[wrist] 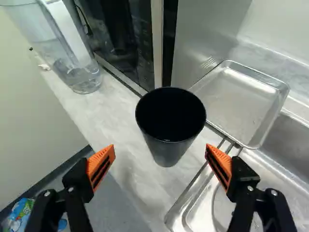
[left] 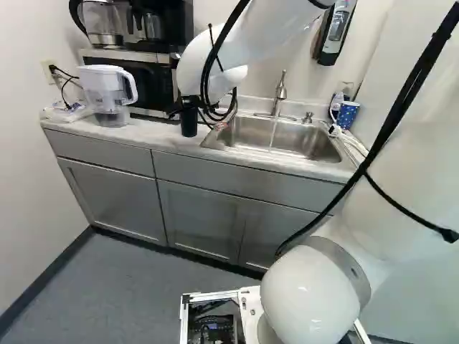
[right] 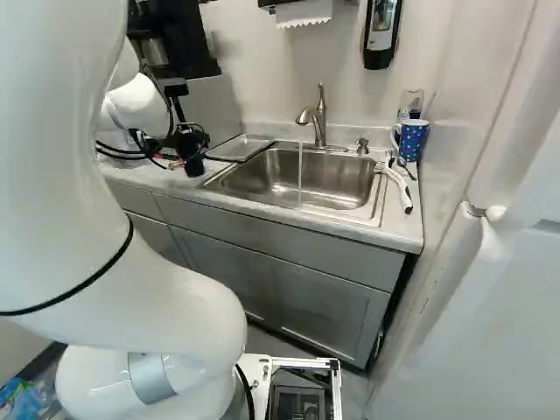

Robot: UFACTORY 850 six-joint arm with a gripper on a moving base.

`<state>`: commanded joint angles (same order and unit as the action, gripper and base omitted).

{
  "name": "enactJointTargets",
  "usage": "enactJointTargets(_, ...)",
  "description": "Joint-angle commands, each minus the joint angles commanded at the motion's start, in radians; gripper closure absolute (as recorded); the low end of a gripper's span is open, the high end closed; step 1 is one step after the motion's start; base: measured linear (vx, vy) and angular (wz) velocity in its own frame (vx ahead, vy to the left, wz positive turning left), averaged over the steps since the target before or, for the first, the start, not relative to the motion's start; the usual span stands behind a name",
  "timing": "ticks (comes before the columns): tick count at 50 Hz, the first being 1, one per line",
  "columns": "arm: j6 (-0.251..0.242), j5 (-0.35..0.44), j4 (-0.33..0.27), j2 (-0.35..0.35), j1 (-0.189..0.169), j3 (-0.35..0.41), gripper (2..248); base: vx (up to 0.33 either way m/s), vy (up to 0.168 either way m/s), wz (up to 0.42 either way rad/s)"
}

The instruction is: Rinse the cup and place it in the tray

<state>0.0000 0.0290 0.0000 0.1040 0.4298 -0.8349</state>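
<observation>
1. Our black gripper (left: 195, 115) spreads its ridged orange pads (wrist: 101, 164) apart, gripping nothing.
2. Ahead, between the fingers' lines, our smooth, tapered black cup (wrist: 169, 147) stands upright on the marbled counter (wrist: 128, 166).
3. Beyond it we see the shallow metal tray (wrist: 239, 104).
4. Water streams from the curved metal faucet (right: 318, 118) into the steel sink (right: 341, 179).

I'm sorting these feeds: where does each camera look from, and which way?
Left base view: on the base, behind the arm and to its left, facing ahead and down toward the sink; arm right of the middle.
Right base view: behind the arm, to its right, similar direction; arm left of the middle.
Wrist view: along the gripper onto the black cup; two fingers show.
Shared: all three show sink and cup.
</observation>
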Motion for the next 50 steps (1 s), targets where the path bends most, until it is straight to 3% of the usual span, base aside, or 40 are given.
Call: enactJointTargets(50, 0.000, 0.274, 0.000, -0.026, 0.015, 0.080, 3, 0.000, 0.000, 0.000)
